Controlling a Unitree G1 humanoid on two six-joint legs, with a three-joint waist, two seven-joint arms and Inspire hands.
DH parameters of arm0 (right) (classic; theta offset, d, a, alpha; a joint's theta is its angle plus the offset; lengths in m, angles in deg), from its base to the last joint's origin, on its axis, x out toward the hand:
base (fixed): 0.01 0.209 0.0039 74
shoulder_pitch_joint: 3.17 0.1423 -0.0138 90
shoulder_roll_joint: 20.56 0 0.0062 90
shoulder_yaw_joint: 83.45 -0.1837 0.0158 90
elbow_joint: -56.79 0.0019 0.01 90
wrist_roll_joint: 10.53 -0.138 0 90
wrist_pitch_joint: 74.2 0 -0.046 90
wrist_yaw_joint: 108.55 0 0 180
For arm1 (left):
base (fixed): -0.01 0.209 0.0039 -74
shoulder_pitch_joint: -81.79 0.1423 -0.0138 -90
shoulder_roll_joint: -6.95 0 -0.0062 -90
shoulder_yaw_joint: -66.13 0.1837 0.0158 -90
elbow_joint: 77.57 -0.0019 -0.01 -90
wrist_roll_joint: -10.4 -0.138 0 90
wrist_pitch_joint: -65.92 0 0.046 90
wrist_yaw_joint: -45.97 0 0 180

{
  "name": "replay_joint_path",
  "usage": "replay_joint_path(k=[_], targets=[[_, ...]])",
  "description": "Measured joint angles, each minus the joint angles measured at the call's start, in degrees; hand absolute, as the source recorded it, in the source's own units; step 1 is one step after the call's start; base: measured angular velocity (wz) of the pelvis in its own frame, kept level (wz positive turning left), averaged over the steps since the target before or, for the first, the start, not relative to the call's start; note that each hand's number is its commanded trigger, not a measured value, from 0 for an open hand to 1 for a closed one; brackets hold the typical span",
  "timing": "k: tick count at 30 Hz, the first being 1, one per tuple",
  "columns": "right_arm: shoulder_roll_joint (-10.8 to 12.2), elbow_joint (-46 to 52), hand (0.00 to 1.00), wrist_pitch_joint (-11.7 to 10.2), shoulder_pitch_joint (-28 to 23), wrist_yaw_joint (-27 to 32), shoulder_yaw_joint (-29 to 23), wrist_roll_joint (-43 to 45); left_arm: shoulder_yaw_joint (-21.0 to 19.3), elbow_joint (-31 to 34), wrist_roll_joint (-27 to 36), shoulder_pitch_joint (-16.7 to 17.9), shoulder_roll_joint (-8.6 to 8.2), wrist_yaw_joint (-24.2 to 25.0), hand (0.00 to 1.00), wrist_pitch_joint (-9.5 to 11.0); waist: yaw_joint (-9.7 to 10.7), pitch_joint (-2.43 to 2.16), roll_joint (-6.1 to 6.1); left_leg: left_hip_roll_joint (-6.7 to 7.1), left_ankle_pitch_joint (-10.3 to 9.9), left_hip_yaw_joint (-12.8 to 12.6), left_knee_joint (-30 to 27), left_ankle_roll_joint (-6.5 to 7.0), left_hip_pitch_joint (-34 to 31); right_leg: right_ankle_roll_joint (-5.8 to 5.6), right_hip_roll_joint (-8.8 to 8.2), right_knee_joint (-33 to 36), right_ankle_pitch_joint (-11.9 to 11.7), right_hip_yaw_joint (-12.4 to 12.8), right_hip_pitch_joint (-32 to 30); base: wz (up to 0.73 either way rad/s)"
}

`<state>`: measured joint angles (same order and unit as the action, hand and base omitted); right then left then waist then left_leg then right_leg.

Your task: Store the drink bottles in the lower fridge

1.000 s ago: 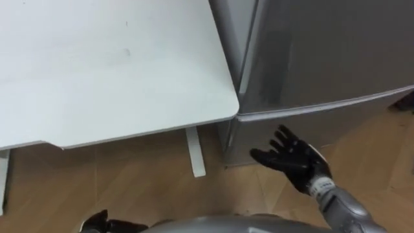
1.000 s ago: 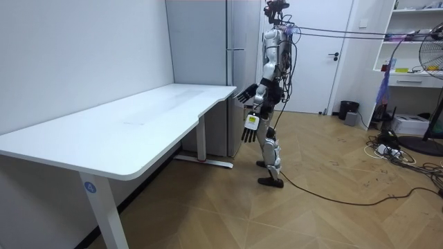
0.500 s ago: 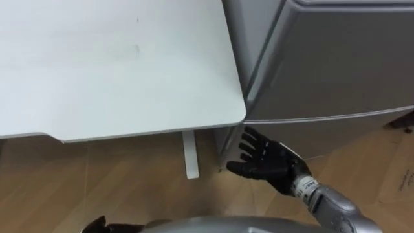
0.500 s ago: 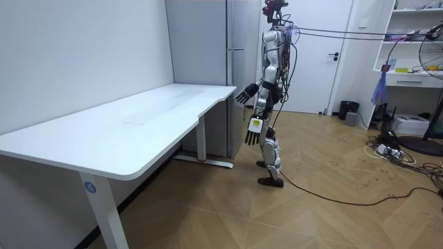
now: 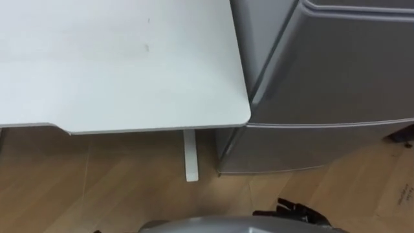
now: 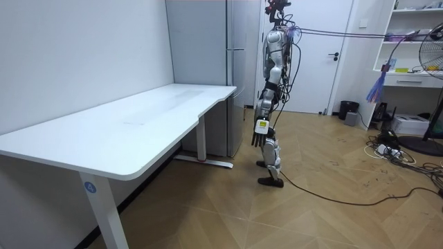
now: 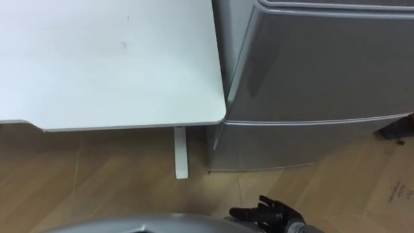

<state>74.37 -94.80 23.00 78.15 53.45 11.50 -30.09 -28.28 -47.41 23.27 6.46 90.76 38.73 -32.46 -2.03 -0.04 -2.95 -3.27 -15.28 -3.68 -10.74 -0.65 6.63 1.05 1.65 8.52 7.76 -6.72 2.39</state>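
Fridge (image 5: 336, 71) stands shut, just right of the desk (image 5: 116, 65). It is brushed silver metal with a soft sheen, gently bow-fronted, with rounded vertical edges. In the eye views its front shows a broad panel, a horizontal seam, then a shorter lower panel (image 5: 310, 145) reaching to the floor (image 5: 97, 188). The desk is white, matte and smooth, with a thin top and a rounded corner that lies just beside the fridge's left front edge and overlaps it from the head camera's angle. A flat white desk foot (image 5: 190, 155) runs out across the floor near the fridge's lower left corner. The floor is warm wood laid in a herringbone pattern, and a stretch of it lies open between the robot and the lower panel. The right hand (image 7: 268, 213) shows low at the bottom edge, well short of the fridge, with dark fingers straight and spread, holding nothing. In the room view the robot stands upright facing the fridge, near the desk's end. The left hand (image 6: 260, 135) hangs at its thigh with fingers loose and pointing down, also holding nothing. Behind the robot are a plain white door (image 6: 315, 55) and a small dark bin (image 6: 348, 109) at its foot. Toward the room view's right are a white shelf (image 6: 415, 41), a standing fan (image 6: 432, 55) and a tangle of cords (image 6: 394, 152) on the floor. A pale, bare wall (image 6: 83, 55) runs behind the desk.
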Motion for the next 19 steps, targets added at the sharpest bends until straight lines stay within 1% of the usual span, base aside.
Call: replay_joint_path(k=[3,7,9,11,16,19], targets=[[0.39,-2.09,0.00,-0.32,0.91,0.82,-0.69,1.55,-0.36,-0.04,-0.18,0.29,-0.16,-0.06,0.00,-0.07,0.05,0.04,-0.04,0.25,0.08,1.00,0.00,0.14,0.10,-0.06,-0.46,-0.38,0.03,-1.29,0.59,0.18],[0.96,-3.52,0.00,-0.42,1.15,2.63,-2.00,1.61,-1.89,-0.50,-0.66,0.94,-0.70,-0.08,0.00,-0.81,-0.21,0.06,0.08,0.43,0.11,1.97,0.15,0.20,0.04,-0.23,-0.40,-0.81,0.12,-1.47,1.00,0.08],[1.30,-4.16,0.00,-0.45,1.16,3.45,-2.54,1.33,-2.63,-0.82,-2.34,1.34,-0.98,-0.30,0.00,-1.40,-0.06,0.05,0.09,0.49,0.11,2.43,0.16,0.20,0.14,-0.26,-0.46,-0.97,0.14,-1.85,1.33,0.08],[1.56,-5.74,0.00,-0.35,1.60,4.39,-3.01,0.67,-2.96,-0.89,-4.01,1.65,-1.64,-1.07,0.00,-1.99,-0.04,0.01,0.15,0.68,0.12,2.81,0.14,0.20,0.21,-0.45,-0.64,-1.09,0.26,-2.32,1.71,0.13],[1.71,-7.86,0.00,-0.33,2.54,5.60,-2.88,-0.22,-3.34,-1.04,-9.54,2.28,-1.96,-1.10,0.00,-2.80,-0.02,0.05,0.26,0.81,0.10,2.97,0.17,0.21,1.13,-0.66,-0.77,-1.81,0.43,-2.89,3.36,0.09],[1.88,-8.92,0.00,-0.34,3.06,6.17,-2.78,-0.48,-3.35,-1.02,-11.35,2.54,-2.11,-1.04,0.00,-3.26,-0.08,0.06,0.26,0.79,0.10,2.97,0.17,0.21,1.29,-0.66,-0.78,-1.81,0.46,-3.08,3.59,0.05]])
